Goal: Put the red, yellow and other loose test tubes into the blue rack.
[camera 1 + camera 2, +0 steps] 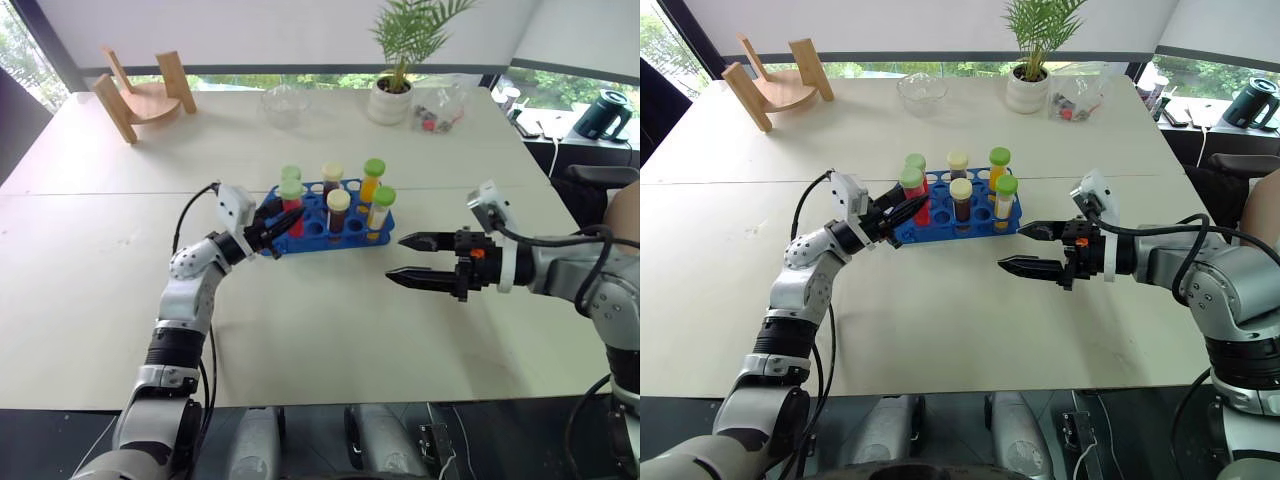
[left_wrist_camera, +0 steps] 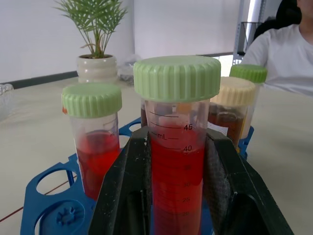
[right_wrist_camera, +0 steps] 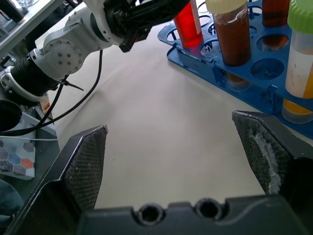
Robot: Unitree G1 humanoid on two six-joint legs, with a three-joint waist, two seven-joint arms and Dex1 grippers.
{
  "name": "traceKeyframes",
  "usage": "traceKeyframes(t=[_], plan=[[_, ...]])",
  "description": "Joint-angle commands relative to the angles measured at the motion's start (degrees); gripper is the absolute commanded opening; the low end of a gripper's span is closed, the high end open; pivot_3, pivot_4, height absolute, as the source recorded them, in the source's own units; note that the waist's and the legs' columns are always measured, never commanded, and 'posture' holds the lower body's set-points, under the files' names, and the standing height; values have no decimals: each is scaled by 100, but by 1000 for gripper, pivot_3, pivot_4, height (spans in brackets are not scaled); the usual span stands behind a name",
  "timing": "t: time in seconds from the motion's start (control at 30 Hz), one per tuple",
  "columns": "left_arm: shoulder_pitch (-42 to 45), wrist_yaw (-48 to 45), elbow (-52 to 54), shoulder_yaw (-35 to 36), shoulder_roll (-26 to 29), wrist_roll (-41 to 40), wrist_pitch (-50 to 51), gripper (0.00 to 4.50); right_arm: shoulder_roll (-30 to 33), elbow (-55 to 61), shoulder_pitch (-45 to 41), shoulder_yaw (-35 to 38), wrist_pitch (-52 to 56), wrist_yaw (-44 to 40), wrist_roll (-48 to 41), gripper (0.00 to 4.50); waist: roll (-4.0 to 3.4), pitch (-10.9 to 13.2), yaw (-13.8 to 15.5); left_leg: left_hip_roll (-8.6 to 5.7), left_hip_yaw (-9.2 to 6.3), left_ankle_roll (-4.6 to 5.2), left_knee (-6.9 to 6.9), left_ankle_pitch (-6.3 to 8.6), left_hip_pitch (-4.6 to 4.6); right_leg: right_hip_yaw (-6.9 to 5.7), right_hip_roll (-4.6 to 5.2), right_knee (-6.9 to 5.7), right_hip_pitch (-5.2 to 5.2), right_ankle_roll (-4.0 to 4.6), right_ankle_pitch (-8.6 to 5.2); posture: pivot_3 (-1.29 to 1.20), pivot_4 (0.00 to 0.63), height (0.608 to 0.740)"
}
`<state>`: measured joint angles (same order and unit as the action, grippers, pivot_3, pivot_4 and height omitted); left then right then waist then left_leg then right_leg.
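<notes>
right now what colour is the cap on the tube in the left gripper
Light green cap on the red tube; clearest in the left wrist view.

Open right hand (image 3: 171, 161) faces blue rack (image 3: 254, 78); left hand (image 3: 161, 10) grips red tube (image 3: 188, 24).

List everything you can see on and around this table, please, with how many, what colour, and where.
Blue rack: one, table centre.
Tubes: six capped; two red, two brown, two orange-yellow, at the rack.
Red tube: green cap, held at the rack's near-left corner.
Potted plant: one, white pot, far side.
Glass bowl: one, clear, far side.
Wooden stand: one, far left corner.
Kettle: one, dark, far right.
Person: white shirt, beyond the table.
Left gripper: jaws shut on the red tube.
Right gripper: jaws open, right of the rack.
</notes>
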<state>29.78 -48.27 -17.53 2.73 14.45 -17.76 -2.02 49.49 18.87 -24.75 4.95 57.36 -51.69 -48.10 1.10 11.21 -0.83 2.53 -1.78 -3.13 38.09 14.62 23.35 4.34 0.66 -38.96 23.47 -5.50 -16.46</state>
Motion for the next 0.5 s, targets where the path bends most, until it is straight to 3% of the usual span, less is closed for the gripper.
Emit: traceKeyframes(t=[0.03,0.23,0.37,0.5], plan=[[55,-49,133,-20,15,-32,-182,1360,-36,191,-117,147,31,40,-140,4500,0,0,1,0,0,0,0,0,0,0,0,1,0,0,0,0,150,740],[-85,42,446,47,199,-58,69,4394,-113,141,-94,58,-11,25,-100,4500,0,0,-1,0,0,0,-1,0,0,0,0,1,0,0,0,0,150,740],[-464,197,1467,276,717,-389,1056,4459,48,64,69,20,-68,-168,16,4500,0,0,-17,1,-1,0,-2,0,1,0,0,4,0,0,0,0,150,740],[-1932,-313,3292,750,2184,-1149,2682,4459,600,-130,578,-36,-298,-721,353,4500,-4,0,-72,15,4,9,-28,6,0,2,-5,28,3,5,-3,0,150,740]])
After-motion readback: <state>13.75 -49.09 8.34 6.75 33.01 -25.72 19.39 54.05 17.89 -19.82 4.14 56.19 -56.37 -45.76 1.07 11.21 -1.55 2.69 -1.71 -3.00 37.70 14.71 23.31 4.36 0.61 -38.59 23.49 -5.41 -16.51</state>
